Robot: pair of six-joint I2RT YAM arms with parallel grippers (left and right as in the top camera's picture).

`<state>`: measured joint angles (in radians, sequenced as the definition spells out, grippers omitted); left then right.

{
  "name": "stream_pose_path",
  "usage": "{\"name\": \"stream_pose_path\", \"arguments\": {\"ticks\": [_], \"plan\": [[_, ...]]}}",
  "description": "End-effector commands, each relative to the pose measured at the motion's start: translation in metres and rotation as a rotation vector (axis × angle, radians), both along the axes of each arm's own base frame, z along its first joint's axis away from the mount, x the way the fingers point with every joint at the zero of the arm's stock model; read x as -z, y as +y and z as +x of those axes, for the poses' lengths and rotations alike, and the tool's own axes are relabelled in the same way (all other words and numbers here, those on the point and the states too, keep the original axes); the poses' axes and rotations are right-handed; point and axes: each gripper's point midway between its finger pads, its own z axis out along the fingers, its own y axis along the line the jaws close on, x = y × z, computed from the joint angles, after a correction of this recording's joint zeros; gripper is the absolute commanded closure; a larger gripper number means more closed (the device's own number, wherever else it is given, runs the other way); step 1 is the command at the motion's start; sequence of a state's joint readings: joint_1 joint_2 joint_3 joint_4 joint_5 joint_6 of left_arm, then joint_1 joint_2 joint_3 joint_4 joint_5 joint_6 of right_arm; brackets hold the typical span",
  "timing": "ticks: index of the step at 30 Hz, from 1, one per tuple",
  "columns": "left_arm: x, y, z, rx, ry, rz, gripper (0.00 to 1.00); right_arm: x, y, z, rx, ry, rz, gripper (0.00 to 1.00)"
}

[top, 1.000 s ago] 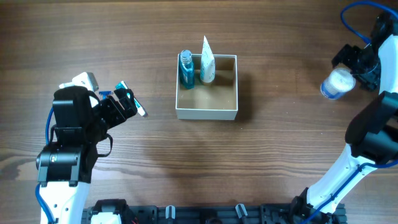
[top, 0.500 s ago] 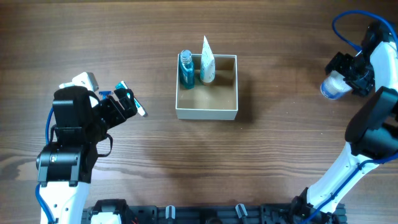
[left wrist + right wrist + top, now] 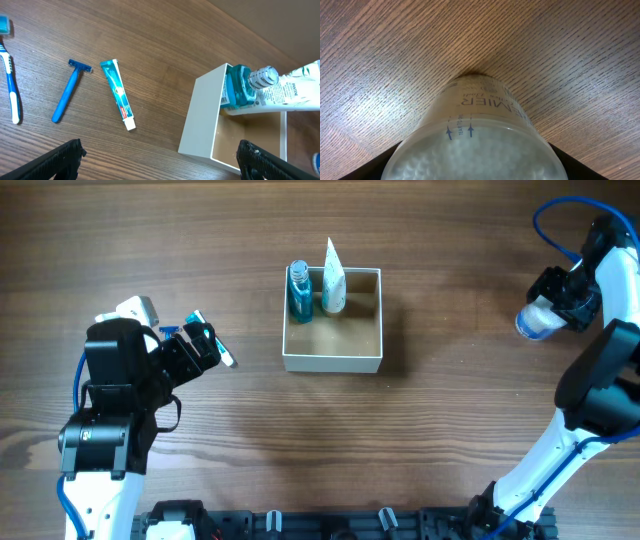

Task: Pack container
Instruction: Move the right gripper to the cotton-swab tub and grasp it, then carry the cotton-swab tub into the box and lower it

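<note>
1. Here's the container (image 3: 332, 363) in the middle of the desk (image 3: 430, 450): a square open box, white outside, tan cardboard inside.
2. Two things are in it, both against its far wall: a blue bottle (image 3: 299, 292) in the far left corner, and a white tube (image 3: 333, 280) just beside it, standing on its cap and poking above the rim. The rest of the box floor is bare.
3. Over to the left claw (image 3: 160, 160). It's released, fingers spread wide with nothing between them, hanging over the desk well to the left of the box.
4. The left wrist view picks up three items lying flat on the wood: a toothbrush (image 3: 10, 85) at the edge, a blue razor (image 3: 70, 90), and a small toothpaste tube (image 3: 118, 94) nearest the box, none touching another.
5. Far right now: the right claw (image 3: 553, 308) is clenched on a round jar (image 3: 540, 318), well away from the box.
6. From the right wrist the jar (image 3: 475, 135) fills the view, clear-walled with white stuff inside. Whether it touches the wood, I cannot tell.
</note>
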<state>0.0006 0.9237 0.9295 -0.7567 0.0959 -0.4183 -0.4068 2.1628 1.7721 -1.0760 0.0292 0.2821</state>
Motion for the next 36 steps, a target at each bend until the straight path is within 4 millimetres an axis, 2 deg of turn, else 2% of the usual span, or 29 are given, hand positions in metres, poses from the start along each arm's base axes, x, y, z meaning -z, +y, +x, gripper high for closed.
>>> {"name": "stream_pose_path", "arguments": {"ticks": [1,2,3,5,7,9,12,14,15,16,17,20,23,26,31,36], "plan": [[-0.008,-0.003,0.002,0.007,-0.017,-0.014,0.00,0.009,0.006,-0.005,-0.011,0.032,0.027,0.70],[-0.008,-0.003,0.002,0.007,-0.017,-0.014,0.00,0.009,0.007,-0.006,-0.012,0.036,0.028,0.86],[-0.008,-0.003,0.002,0.007,-0.017,-0.014,0.00,0.007,0.007,-0.007,-0.012,0.039,0.029,0.96],[-0.008,-0.003,0.002,0.007,-0.017,-0.014,0.00,0.002,0.009,-0.008,-0.015,0.036,0.028,0.96],[-0.008,-0.003,0.002,0.007,-0.017,-0.014,0.00,-0.014,0.013,-0.005,-0.039,0.004,0.013,0.96],[-0.008,-0.003,0.002,0.007,-0.017,-0.014,0.00,-0.045,0.023,0.002,-0.073,-0.064,-0.020,0.96],[-0.008,-0.003,0.002,0.007,-0.017,-0.014,0.00,-0.104,0.050,0.012,-0.185,-0.200,-0.075,0.96],[-0.008,-0.003,0.002,0.007,-0.017,-0.014,0.00,-0.149,0.084,0.014,-0.288,-0.307,-0.103,0.96],[-0.008,-0.003,0.002,0.007,-0.017,-0.014,0.00,-0.176,0.112,0.013,-0.363,-0.375,-0.114,0.96],[-0.008,-0.003,0.002,0.007,-0.017,-0.014,0.00,-0.191,0.130,0.011,-0.414,-0.414,-0.122,0.96],[-0.008,-0.003,0.002,0.007,-0.017,-0.014,0.00,-0.212,0.162,0.006,-0.484,-0.470,-0.121,0.96],[-0.008,-0.003,0.002,0.007,-0.017,-0.014,0.00,-0.241,0.232,-0.007,-0.652,-0.564,-0.097,0.96],[-0.008,-0.003,0.002,0.007,-0.017,-0.014,0.00,-0.240,0.301,-0.017,-0.811,-0.583,-0.048,0.96],[-0.008,-0.003,0.002,0.007,-0.017,-0.014,0.00,-0.228,0.339,-0.015,-0.893,-0.581,-0.021,0.96],[-0.008,-0.003,0.002,0.007,-0.016,-0.014,0.00,-0.183,0.366,-0.013,-0.927,-0.461,0.047,0.96],[-0.008,-0.003,0.002,0.007,-0.017,-0.014,0.00,-0.140,0.372,-0.011,-0.939,-0.337,0.075,0.96]]}}
